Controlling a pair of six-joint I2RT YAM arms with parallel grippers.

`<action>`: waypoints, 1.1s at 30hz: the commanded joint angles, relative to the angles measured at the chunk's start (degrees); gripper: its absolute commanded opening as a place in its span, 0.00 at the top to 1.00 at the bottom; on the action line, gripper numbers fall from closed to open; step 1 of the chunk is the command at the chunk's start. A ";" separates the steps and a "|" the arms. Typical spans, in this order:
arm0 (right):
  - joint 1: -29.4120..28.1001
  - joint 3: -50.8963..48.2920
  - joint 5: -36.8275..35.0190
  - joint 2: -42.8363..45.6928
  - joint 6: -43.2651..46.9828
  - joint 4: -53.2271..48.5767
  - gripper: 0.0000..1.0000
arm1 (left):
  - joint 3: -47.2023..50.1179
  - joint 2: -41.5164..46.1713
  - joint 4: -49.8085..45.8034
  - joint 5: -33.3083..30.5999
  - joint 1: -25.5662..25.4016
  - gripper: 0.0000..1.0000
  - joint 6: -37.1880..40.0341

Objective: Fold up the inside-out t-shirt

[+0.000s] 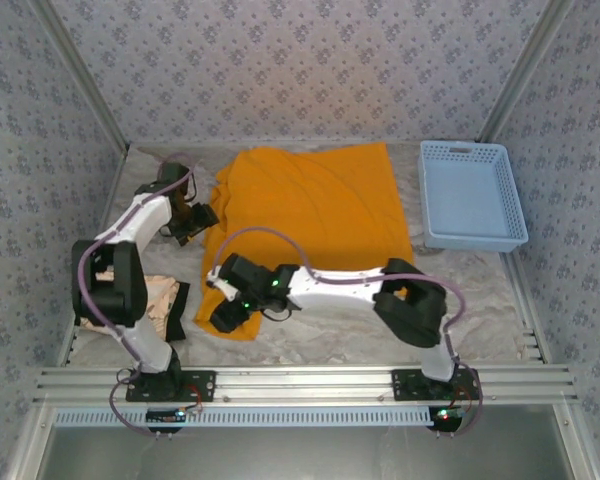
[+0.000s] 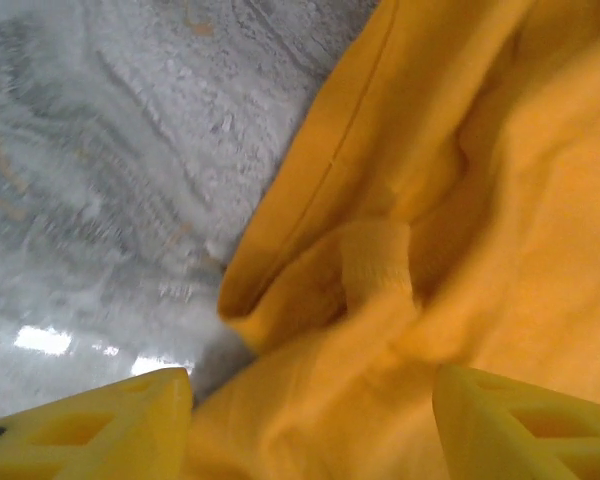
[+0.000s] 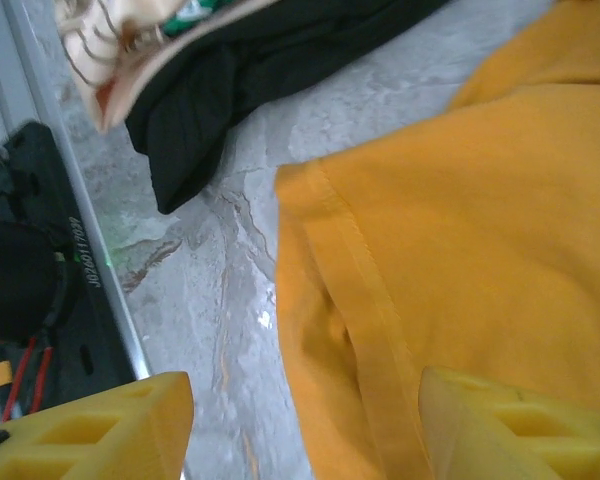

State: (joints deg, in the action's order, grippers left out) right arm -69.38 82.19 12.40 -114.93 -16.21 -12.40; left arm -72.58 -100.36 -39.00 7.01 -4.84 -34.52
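Left wrist view: L gripper (image 2: 310,425) has jaws apart, nothing pinched. A bunched fold of the inside-out t-shirt (image 2: 460,200) sits betw. the two yellow fingertips, w/ a seamed edge running up-right and bare table (image 2: 110,150) to the left.

Right wrist view: R gripper (image 3: 305,425) is also part-open and holds nothing. It straddles the shirt's stitched hem at a corner, one finger over table, the other over cloth.

Top view: shirt (image 1: 315,215) lies spread but rumpled mid-table. L gripper (image 1: 195,222) is at its left edge, R gripper (image 1: 225,310) at the near-left corner, and the R arm lies across the near edge.

Step in hand, prob.: grab the left side at two points for a fold across. To do it well:
- Lower both grippers so one finger slips under the hem.
- Close on all layers, not just the top one, esp. on the L side where cloth is bunched.
- Lift both together so the edge comes up straight.

Around: beige cloth w/ black edge (image 1: 158,300) lies near the shirt's near-left corner, close to R gripper, and could get snagged. Blue basket (image 1: 470,195) sits just beside the shirt's right edge, so a fold carried far right might drape onto it.
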 commanded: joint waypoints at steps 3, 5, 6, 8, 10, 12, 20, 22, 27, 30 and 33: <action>-2.46 7.25 -1.23 -8.13 6.95 -2.87 0.41 | -3.52 -6.50 2.40 -0.36 0.83 0.46 1.54; -3.29 7.16 -3.00 -8.75 8.36 -4.10 0.47 | -4.68 -8.85 2.02 0.74 1.31 0.47 1.56; -3.53 6.83 -3.38 -8.53 9.14 -4.58 0.59 | -5.13 -9.88 1.79 0.82 1.47 0.48 1.64; -3.83 5.03 -3.93 -6.69 10.38 -4.63 0.80 | -5.77 -11.19 1.04 0.65 1.70 0.62 1.86; -4.19 0.84 -3.42 -2.89 11.53 -2.85 0.90 | -5.98 -11.45 0.51 -0.07 2.10 0.78 2.10; -4.44 -3.03 -2.66 1.34 12.45 -2.51 0.97 | -5.64 -10.65 0.42 -0.26 3.03 0.94 2.59; -5.00 -11.54 0.28 12.48 16.33 -7.61 0.99 | -0.84 -4.39 -2.99 -1.05 8.46 1.00 3.51; -5.48 -12.14 2.72 13.65 16.47 -6.50 0.94 | 1.03 -3.05 -3.04 -1.18 8.78 1.00 3.67; -5.50 -9.53 7.42 10.82 14.15 -5.05 0.66 | 3.57 -1.26 -1.18 5.24 8.76 0.79 2.70; -3.53 -10.81 4.89 13.39 10.93 -4.19 0.59 | 3.75 -0.31 -0.88 10.13 7.97 0.67 2.11; 2.08 -15.29 -1.69 18.72 5.30 -3.41 0.51 | 3.45 0.44 -1.33 11.02 5.40 0.60 2.35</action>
State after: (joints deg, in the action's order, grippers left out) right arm -72.07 69.76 16.01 -101.36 -5.28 -15.79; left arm -69.10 -102.52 -40.05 13.87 2.74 -32.40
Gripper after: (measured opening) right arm 0.476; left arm 0.393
